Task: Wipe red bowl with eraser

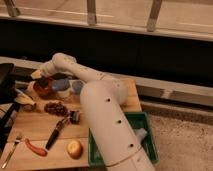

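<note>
the gripper (42, 79) hangs over the far left end of the light wooden table (35, 125). the small glossy red-brown round bowl (44, 90) sits directly beneath it. the gripper is shut, but whether it is holding the eraser, i cannot tell. to wipe well, i judge it should press lightly and sweep around inside the rim. it should not shove the bowl into the pale blue-grey cup (63, 89) just beside it, or the dark bunch of grapes (56, 108) a little nearer the camera.
</note>
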You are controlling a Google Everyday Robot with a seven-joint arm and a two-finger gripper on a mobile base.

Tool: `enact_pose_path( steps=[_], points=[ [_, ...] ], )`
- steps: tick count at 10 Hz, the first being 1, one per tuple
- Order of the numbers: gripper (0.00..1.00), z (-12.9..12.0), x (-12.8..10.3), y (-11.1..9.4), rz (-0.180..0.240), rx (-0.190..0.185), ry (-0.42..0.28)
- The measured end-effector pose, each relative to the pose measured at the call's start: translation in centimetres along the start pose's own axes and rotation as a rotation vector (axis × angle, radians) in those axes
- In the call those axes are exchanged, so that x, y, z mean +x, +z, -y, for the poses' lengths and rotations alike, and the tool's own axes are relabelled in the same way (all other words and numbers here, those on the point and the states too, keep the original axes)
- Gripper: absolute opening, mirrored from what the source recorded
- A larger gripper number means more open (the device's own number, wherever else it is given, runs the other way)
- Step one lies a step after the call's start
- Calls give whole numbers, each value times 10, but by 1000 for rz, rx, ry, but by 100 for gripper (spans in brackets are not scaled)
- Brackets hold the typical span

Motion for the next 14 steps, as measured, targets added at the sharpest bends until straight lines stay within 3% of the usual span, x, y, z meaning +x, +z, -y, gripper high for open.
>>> enact_pose_path(
  steps=[6, 9, 14],
  points=[
    [0, 24, 8, 1, -61, 27, 17],
    [0, 29, 6, 7, -72, 27, 21],
    [0, 7, -13, 42, -40, -62, -28]
  ],
)
